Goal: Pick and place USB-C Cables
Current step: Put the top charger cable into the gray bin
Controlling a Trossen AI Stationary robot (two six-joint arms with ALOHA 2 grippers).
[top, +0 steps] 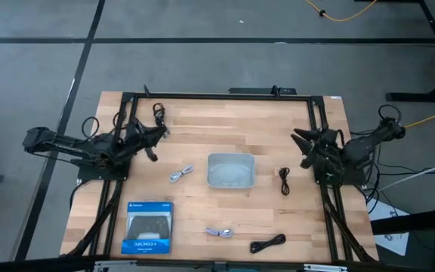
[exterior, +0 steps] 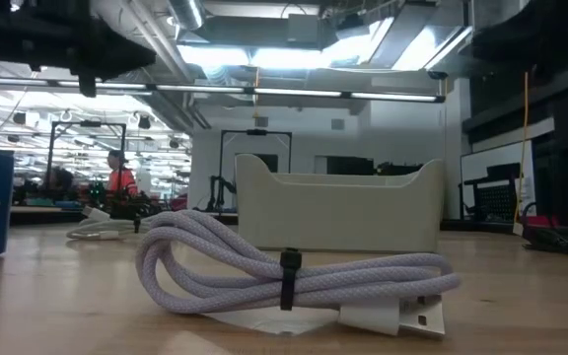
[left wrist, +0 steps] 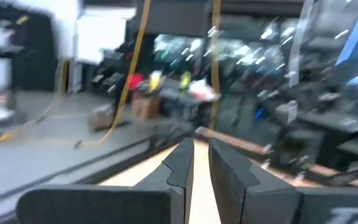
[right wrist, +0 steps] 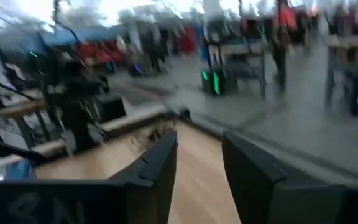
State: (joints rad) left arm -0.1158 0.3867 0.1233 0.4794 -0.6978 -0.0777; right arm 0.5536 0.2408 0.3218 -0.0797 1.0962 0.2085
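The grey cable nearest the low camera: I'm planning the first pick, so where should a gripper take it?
Grip the grey cable across its bundled middle at the black tie, coming straight down: it lies flat, strands gathered there, loop and plug ends looser.

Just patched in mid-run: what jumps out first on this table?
A pale tray sits mid-table with coiled cables scattered around it, none visibly inside: a grey cable at the near edge fills the low view. A boxed game controller lies at the near-left corner. The left gripper and right gripper flank the tray, holding nothing.
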